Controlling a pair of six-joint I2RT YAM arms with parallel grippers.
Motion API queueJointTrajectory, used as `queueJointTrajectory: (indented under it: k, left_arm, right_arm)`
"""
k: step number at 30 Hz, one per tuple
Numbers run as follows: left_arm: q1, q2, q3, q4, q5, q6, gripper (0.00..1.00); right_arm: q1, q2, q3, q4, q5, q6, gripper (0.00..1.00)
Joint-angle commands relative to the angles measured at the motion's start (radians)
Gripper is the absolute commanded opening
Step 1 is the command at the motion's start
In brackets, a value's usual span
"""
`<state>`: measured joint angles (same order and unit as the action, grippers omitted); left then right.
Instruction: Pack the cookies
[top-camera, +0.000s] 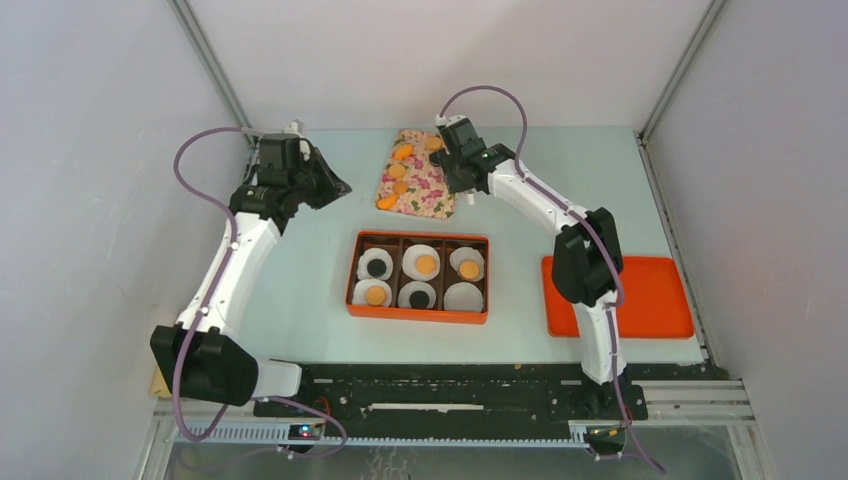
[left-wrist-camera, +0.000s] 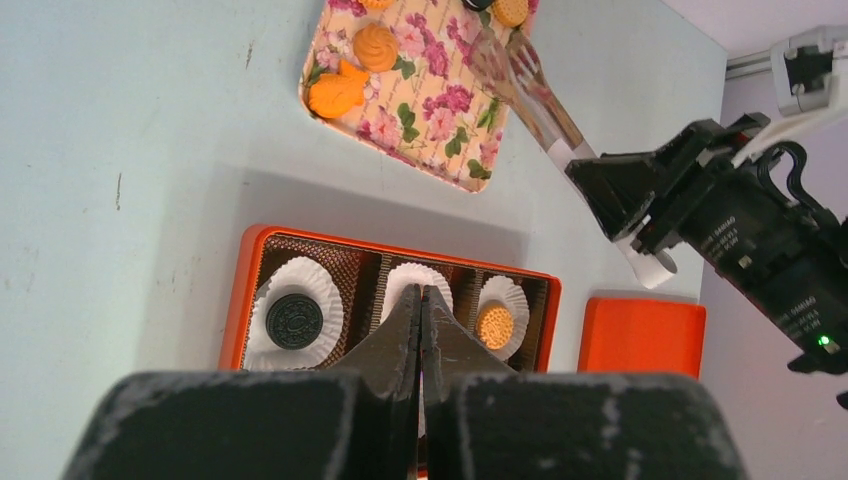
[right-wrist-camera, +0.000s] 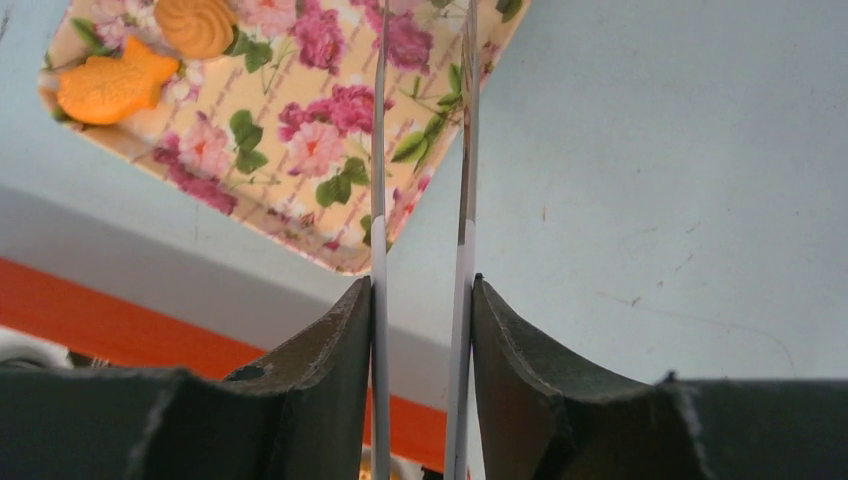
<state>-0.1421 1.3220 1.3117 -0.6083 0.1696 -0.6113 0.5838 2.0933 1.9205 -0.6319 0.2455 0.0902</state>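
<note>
An orange box (top-camera: 420, 236) with six compartments holds white paper liners. Five liners carry cookies, such as a black cookie (top-camera: 376, 267) and an orange cookie (top-camera: 425, 264); the front right liner (top-camera: 463, 296) is bare. More orange cookies (top-camera: 403, 153) lie on a floral tray (top-camera: 425, 185) behind the box. My right gripper (top-camera: 455, 165) is shut on tongs (right-wrist-camera: 378, 150) whose arms reach over the tray's right end (right-wrist-camera: 300, 150); the tong tips (left-wrist-camera: 505, 55) are spread near a round cookie (left-wrist-camera: 510, 10). My left gripper (top-camera: 335, 185) is shut and empty, left of the tray.
A flat orange tray (top-camera: 650, 295) lies right of the box, partly beneath the right arm's elbow. A fish-shaped cookie (left-wrist-camera: 338, 92) and a swirl cookie (left-wrist-camera: 375, 45) sit at the floral tray's near left end. Grey walls enclose the table.
</note>
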Motion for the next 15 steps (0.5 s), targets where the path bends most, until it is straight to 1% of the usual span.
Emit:
queueJointTrajectory:
  k: [1, 5, 15]
  left_arm:
    - [-0.005, 0.013, 0.040, 0.022, 0.004, 0.013, 0.01]
    - [-0.005, 0.022, 0.045, 0.018, 0.002, 0.014, 0.01]
    - [-0.002, 0.034, 0.048, 0.006, -0.013, 0.025, 0.01]
  right_arm:
    - [-0.026, 0.021, 0.128, 0.036, -0.018, -0.023, 0.45]
    - [-0.028, 0.069, 0.157, 0.046, -0.036, -0.020, 0.45]
    - [-0.051, 0.227, 0.317, -0.001, -0.079, 0.009, 0.46]
